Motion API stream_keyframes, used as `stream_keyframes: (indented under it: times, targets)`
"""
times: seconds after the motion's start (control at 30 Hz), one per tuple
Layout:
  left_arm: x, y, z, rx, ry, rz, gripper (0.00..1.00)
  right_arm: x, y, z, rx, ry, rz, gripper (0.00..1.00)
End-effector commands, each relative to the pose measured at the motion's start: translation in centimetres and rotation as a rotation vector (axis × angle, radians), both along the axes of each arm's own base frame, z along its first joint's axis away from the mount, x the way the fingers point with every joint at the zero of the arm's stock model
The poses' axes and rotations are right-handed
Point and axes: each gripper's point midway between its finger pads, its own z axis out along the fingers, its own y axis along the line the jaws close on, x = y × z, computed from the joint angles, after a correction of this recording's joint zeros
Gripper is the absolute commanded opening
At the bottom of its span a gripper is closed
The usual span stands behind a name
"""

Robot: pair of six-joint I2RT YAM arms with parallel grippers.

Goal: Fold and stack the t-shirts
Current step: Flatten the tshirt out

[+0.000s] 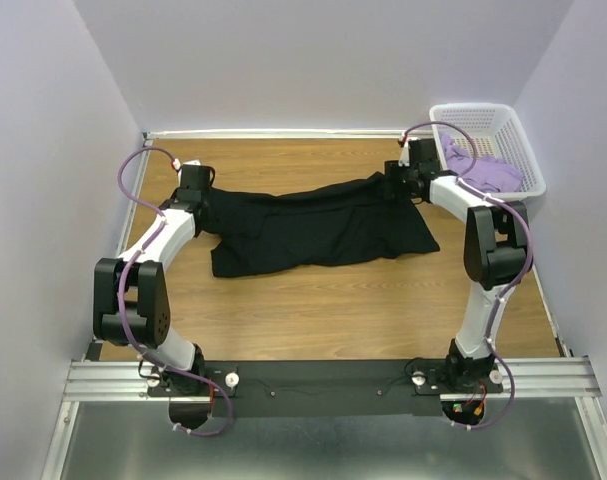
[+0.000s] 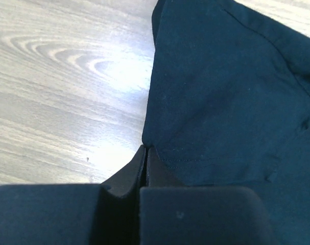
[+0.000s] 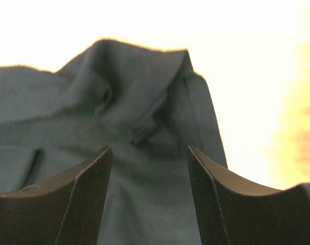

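The black t-shirt (image 1: 323,225) lies unfolded across the middle of the top view, stretched in a long band from centre left to upper right on the wooden table (image 1: 313,310). Its cloth is rumpled, with creases and bunched folds along the upper edge and a ragged lower outline. The lavender t-shirt (image 1: 488,172) sits crumpled in a heap inside the white basket (image 1: 473,107), upper right of the frame.
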Motion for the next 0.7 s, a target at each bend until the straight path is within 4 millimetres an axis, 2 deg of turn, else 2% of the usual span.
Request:
stream_keyframes:
  times: [0.0,0.03,0.23,0.33,0.37,0.43,0.53,0.57,0.6,0.67]
  targets:
    - [0.1,0.2,1.0,-0.013,-0.037,-0.001,0.0,2.5,0.6,0.0,0.001,-0.048,0.086,0.68]
    - [0.1,0.2,1.2,-0.014,-0.041,-0.003,0.0,2.5,0.7,-1.0,0.01,-0.029,0.092,0.67]
    - [0.4,0.4,3.1,-0.018,-0.082,0.009,0.0,2.2,2.1,-2.2,0.047,-0.007,0.202,0.66]
    - [0.7,0.5,4.0,-0.02,-0.101,0.011,0.0,2.7,1.7,-2.4,0.036,-0.007,0.173,0.66]
    - [0.7,0.5,4.3,-0.02,-0.105,0.011,0.0,3.5,1.6,-1.8,0.036,-0.024,0.159,0.66]
    - [0.9,0.6,4.8,-0.022,-0.113,0.015,0.0,4.5,0.9,-1.7,0.064,-0.03,0.127,0.61]
    - [0.9,0.9,5.4,-0.019,-0.127,0.022,0.0,7.0,-0.2,-0.2,0.139,-0.062,0.037,0.44]
    - [0.9,1.0,5.5,-0.019,-0.131,0.025,0.0,8.2,-0.6,0.9,0.155,-0.089,0.02,0.38]
    - [0.9,1.2,5.5,-0.019,-0.133,0.029,0.0,8.8,-0.8,1.2,0.182,-0.094,-0.009,0.26]
    - [0.8,1.4,5.5,-0.018,-0.133,0.036,0.0,9.7,-1.9,0.4,0.191,-0.087,-0.056,0.19]
